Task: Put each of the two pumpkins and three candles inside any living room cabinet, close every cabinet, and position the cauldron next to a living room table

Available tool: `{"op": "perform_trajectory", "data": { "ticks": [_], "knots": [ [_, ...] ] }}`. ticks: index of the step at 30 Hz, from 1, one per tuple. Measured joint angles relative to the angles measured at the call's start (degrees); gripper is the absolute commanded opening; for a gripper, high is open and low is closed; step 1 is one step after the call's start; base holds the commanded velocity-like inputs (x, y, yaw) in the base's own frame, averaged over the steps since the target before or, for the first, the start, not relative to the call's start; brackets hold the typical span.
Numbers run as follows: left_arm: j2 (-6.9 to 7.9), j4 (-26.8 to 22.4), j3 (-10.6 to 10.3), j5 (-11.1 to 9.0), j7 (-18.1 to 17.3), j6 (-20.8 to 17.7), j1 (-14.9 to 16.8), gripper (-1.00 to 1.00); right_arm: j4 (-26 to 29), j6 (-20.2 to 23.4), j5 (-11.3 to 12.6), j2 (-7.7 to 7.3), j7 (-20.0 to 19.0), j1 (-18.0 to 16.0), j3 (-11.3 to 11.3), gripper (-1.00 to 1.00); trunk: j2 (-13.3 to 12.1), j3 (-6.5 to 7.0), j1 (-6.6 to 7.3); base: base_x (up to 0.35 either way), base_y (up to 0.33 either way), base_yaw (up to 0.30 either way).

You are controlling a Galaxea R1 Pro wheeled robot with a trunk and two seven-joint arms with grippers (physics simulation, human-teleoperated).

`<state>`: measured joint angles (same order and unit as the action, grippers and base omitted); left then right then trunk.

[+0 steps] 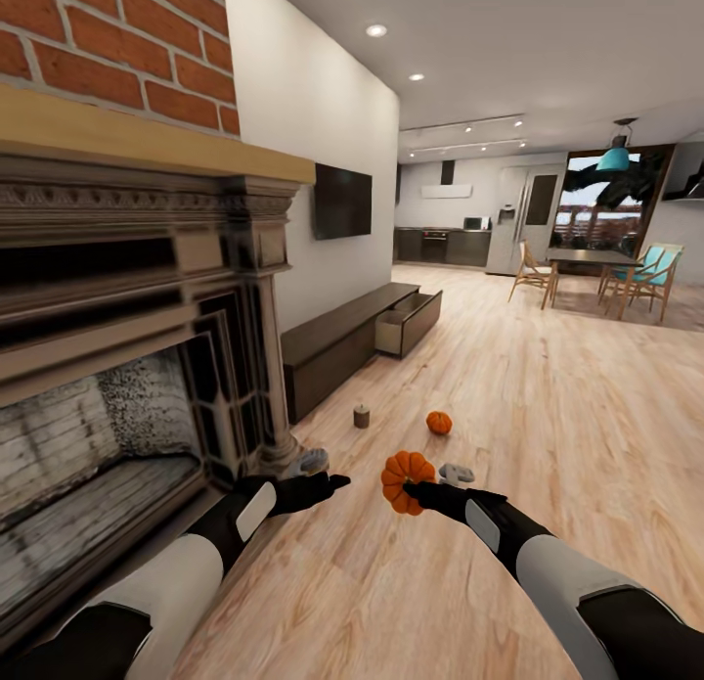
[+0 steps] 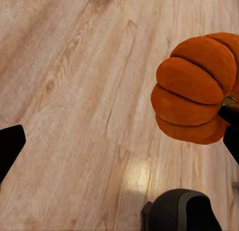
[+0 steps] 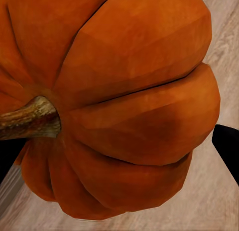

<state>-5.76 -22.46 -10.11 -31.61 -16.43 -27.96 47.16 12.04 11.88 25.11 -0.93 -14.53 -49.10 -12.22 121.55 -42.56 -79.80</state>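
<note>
Count, head view: two pumpkins, one candle, one cabinet with one drawer pulled out.

First pumpkin (image 1: pixel 407 480) is clamped in the right gripper (image 1: pixel 415 488), jaws closed against its sides, held above the wood floor (image 1: pixel 508 445). Right wrist view: pumpkin (image 3: pixel 114 106) seen close, brown stem toward the camera, dark fingertips (image 3: pixel 228 150) at the edges. Left wrist view: same pumpkin (image 2: pixel 196 89) off to the side over bare planks.

Second pumpkin (image 1: pixel 439 423) sits on the floor, ahead of the held one and well apart from it. Candle (image 1: pixel 362 416) stands upright on the floor beside it, nearer the cabinet (image 1: pixel 337 352).

Left gripper (image 1: pixel 334 482): jaws parted, holding nothing, hanging over the floor just beside the fireplace (image 1: pixel 127 367).

Cabinet runs along the wall below a wall TV (image 1: pixel 342 202); its far drawer (image 1: pixel 406 323) juts into the room, pale inside showing.

Open floor stretches wide to the right and ahead. Fireplace column closes the left side. Dining table with chairs (image 1: pixel 596 269) stands far off.
</note>
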Motion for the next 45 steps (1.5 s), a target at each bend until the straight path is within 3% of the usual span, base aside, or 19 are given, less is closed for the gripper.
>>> {"op": "perform_trajectory", "data": {
  "ticks": [26,45],
  "knots": [
    [-0.01,1.1,0.0,0.0,0.0,1.9,0.0,1.00,0.0,0.1,0.1,-0.08,-0.2,0.0,0.1,-1.00,0.0,0.19,-0.02,0.143,0.045,-0.058],
    [-0.07,1.2,0.0,0.0,0.0,2.0,0.0,1.00,0.0,0.1,0.2,-0.07,-0.1,0.0,0.2,-1.00,0.0,0.70,-0.02,0.000,0.145,-0.243]
  ]
}}
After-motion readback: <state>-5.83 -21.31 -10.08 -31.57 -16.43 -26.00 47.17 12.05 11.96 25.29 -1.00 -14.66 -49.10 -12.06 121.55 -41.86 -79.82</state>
